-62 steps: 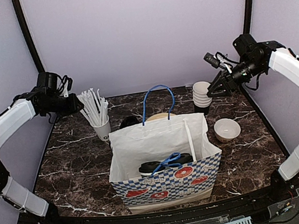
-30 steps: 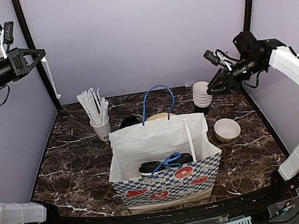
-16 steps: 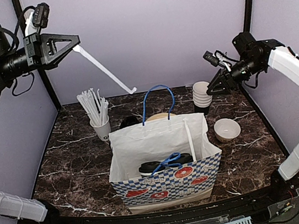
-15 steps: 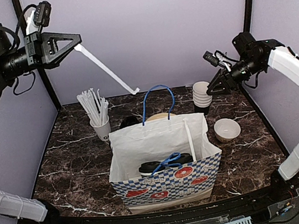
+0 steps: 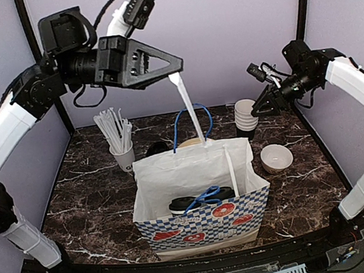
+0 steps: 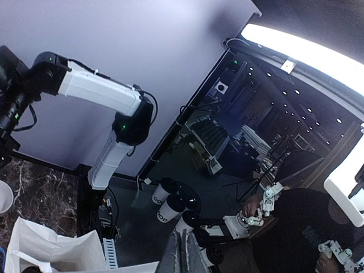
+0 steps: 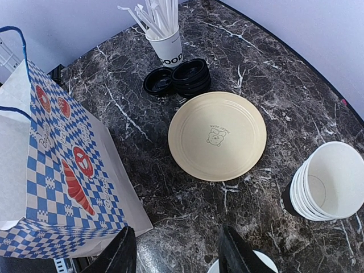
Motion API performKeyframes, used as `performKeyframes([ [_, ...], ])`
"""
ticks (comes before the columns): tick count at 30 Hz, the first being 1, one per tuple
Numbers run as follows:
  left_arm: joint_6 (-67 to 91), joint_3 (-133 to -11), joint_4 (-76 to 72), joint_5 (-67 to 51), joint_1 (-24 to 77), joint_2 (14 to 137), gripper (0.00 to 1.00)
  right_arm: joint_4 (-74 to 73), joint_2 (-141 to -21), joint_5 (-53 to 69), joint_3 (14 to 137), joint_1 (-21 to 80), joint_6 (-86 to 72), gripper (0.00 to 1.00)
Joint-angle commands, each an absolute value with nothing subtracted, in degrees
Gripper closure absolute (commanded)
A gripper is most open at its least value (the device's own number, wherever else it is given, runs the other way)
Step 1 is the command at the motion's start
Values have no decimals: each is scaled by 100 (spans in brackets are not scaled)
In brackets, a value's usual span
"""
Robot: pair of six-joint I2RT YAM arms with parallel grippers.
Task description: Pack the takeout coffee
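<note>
**While a Straw Hung Over the Bag: Takeout Coffee, Holdings and Handling**

Where the top view looked down into the white paper bag with the blue-checked band and blue cord handles [image 5: 173, 168], we entered the following.

1. Lidded black cups [image 5: 178, 205]: on the bag floor, under the near handle. We could not make out how many.
2. Stack of white paper cups, black at the bottom: nested, mouths up, at the far right of the dark marble table [image 5: 88, 190], near the small white bowl [image 5: 276, 157].
3. Round black plastic lids [image 7: 185, 74]: piled between the white cup of straws [image 7: 165, 45] and the round cream plate [image 7: 217, 135].

Handling, in our judgement: the empty cups were light and thin-walled and would crush under a hard squeeze. Because they were nested, they were likely to lift several at a time. We thought the best hold was across the top cup's wall just under the rolled rim, where the paper was stiffest. The lids looked smooth and slippery, so we would take them by the edge.

Left gripper [image 5: 176, 69]: raised high above the bag, with its jaws pinched together on a long white wrapped straw [image 5: 190, 111]. The straw's lower end hung at the bag's rear edge.

Right gripper [image 5: 263, 103]: it hovered beside the stack with its jaws partly apart and nothing between them.
</note>
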State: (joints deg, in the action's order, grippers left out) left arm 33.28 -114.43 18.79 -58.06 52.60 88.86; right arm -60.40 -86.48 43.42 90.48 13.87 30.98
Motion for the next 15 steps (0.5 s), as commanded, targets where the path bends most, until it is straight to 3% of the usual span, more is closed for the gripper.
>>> performKeyframes([
  [1, 3049, -11501, 2369, -6051, 5500, 9424, 100, -5924, -8614, 4311, 8950, 1371, 3086, 52],
  [4, 3026, -11337, 2479, -6002, 5560, 9641, 100, -5924, -8596, 4307, 8930, 1369, 3094, 52],
  [6, 2926, -11264, 2830, -5905, 5563, 9806, 94, -5924, -8596, 4302, 8934, 1371, 3097, 52],
  [9, 2243, -11685, 3762, -5111, 5563, 10064, 64, -5941, -8591, 4289, 8963, 1367, 3102, 50],
  [11, 1847, -12010, 4359, -4510, 5559, 10135, 50, -5950, -8584, 4289, 8981, 1366, 3117, 49],
  [15, 1431, -12230, 4784, -3930, 5530, 10044, 40, -5949, -8553, 4291, 8974, 1362, 3111, 48],
])
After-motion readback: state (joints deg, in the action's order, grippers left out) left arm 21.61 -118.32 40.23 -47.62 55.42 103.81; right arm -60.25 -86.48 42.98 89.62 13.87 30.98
